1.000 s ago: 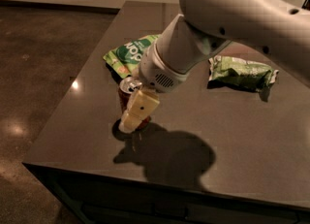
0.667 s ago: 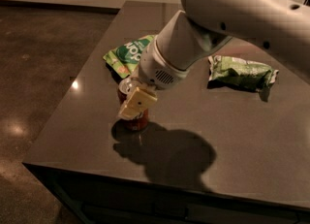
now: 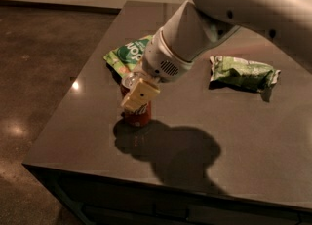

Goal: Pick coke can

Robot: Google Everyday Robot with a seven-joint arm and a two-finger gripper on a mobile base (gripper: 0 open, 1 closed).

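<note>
Though near bag (image 3: 126, 54), tool (image 3: 136, 96) at can (image 3: 138, 115)

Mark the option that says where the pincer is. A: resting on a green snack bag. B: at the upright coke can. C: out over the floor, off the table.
B: the pincer is at the upright coke can, covering its upper part; both green snack bags lie apart from it.

gripper (image 3: 139, 94) risen along the coke can (image 3: 137, 116), red base now uncovered
</note>
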